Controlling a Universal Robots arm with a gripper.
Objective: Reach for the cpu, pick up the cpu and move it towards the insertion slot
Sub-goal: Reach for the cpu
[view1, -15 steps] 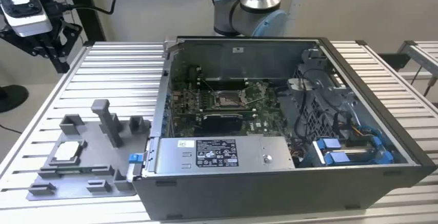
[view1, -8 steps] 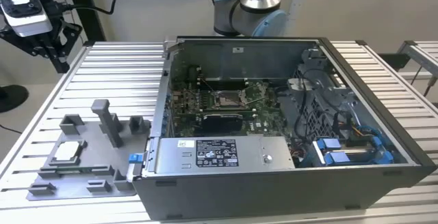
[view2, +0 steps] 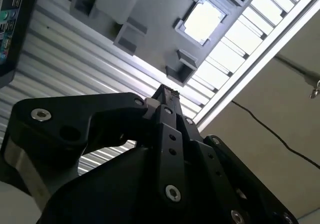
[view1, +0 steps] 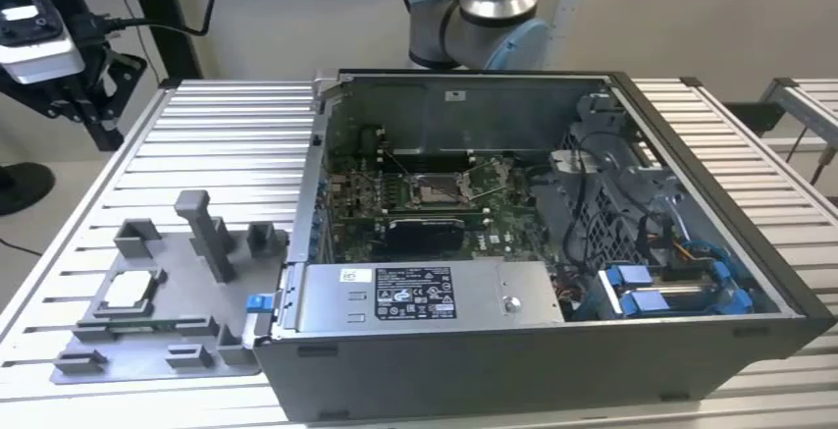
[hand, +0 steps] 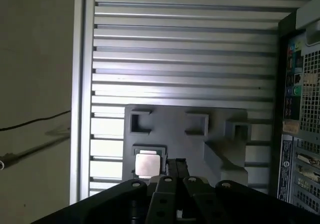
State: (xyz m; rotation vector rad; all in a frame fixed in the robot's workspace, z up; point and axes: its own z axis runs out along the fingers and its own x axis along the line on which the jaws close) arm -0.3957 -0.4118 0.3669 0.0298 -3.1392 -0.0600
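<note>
The cpu (view1: 128, 292) lies flat in a square recess of the grey fixture plate (view1: 171, 355), on the table at the exterior view's left. In both wrist views it shows as a bright square (view2: 203, 20) (hand: 148, 165). My gripper (view2: 166, 91) (hand: 176, 162) hangs well above the plate, its black fingers pressed together and holding nothing, with the tips close beside the cpu in the first wrist view. The insertion slot (view1: 435, 189), a silver frame with a dark centre, sits on the green board inside the open computer case (view1: 707, 282).
Grey blocks and a tall post (view1: 210, 233) stand up from the fixture plate. The slatted aluminium table (view1: 223, 144) carries everything. A silver power supply (view1: 419, 296) fills the case's near side. My gripper with its camera is at the exterior view's far left.
</note>
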